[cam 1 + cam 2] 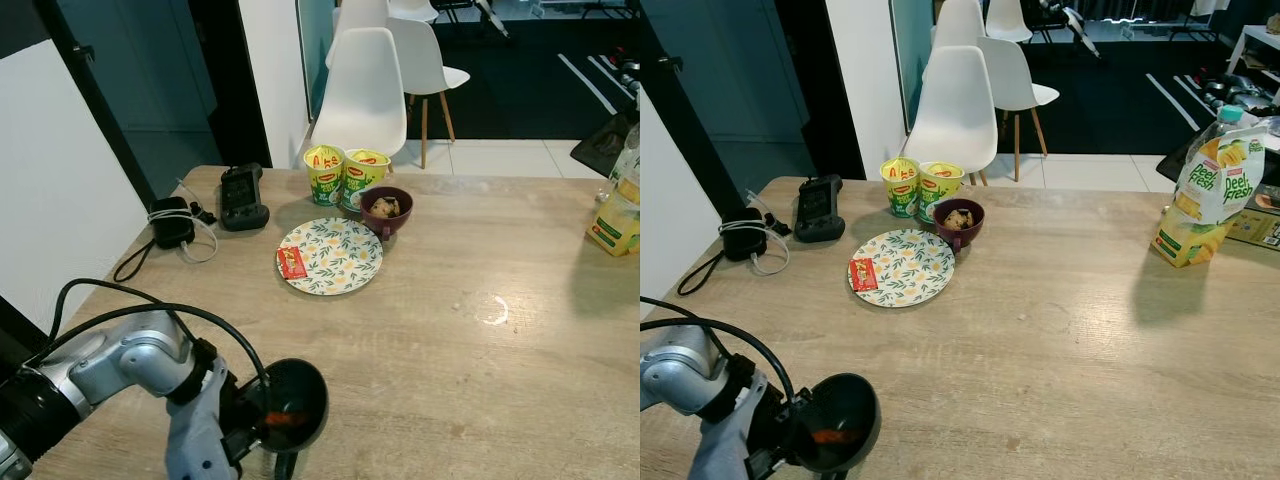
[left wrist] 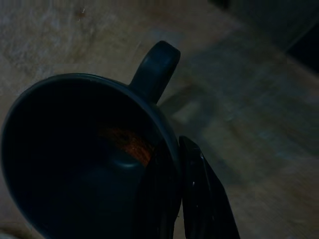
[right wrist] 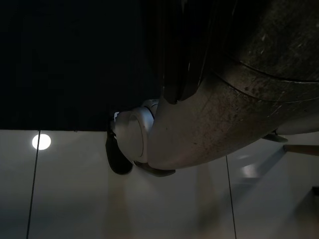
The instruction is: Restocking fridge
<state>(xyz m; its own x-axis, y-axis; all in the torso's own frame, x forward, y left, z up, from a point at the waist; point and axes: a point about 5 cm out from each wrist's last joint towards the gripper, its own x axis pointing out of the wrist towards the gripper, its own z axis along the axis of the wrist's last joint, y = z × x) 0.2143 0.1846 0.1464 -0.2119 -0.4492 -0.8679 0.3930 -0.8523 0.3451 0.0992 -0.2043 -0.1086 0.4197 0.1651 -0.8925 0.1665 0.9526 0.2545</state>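
Observation:
A black mug (image 1: 295,400) with something orange-red at its bottom hangs over the table's near edge. My left gripper (image 2: 177,194) is shut on its rim, one finger inside the wall and one outside; the handle (image 2: 155,64) points away from the fingers. Farther back on the wooden table (image 1: 480,380) stand two yellow-green noodle cups (image 1: 325,175), a maroon bowl (image 1: 386,208) of food and a flowered plate (image 1: 335,258) with a red packet (image 1: 291,262) on its edge. A mango juice carton (image 1: 1210,190) stands at the far right. My right arm hangs idle below the table, over a pale floor (image 3: 75,199).
A black game controller (image 1: 243,197) and a black charger with coiled cable (image 1: 172,222) lie at the table's back left. White chairs (image 1: 362,90) stand behind the table. A white wall (image 1: 60,180) runs along the left.

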